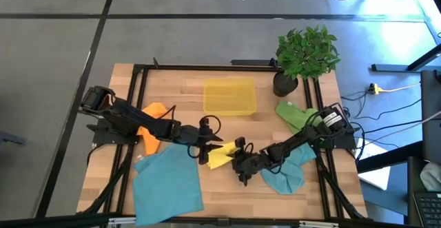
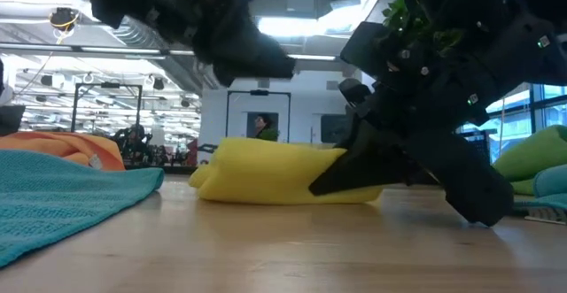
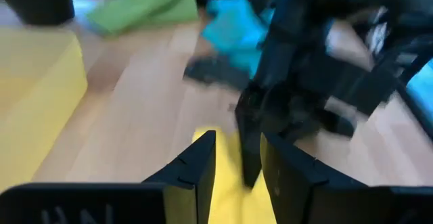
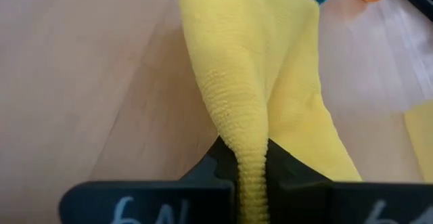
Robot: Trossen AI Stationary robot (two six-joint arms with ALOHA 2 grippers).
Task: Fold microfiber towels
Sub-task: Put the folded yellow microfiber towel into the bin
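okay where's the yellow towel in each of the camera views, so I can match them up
High view: yellow towel at table centre, between both grippers.
Low view: a low yellow mound mid-picture on the wood.
Left wrist view: yellow cloth between that arm's fingers.
Right wrist view: a ridge of it pinched by the right gripper.
Shared landmark: the teal towel, lying by the yellow one.

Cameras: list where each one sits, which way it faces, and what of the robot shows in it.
High view: overhead, straight down; both arms, left gripper, right gripper at the yellow towel.
Low view: table height, level; dark arms above the yellow towel.
Left wrist: past its open fingers toward the right arm.
Right wrist: its jaws pinch a yellow fold.
All four share the yellow towel.
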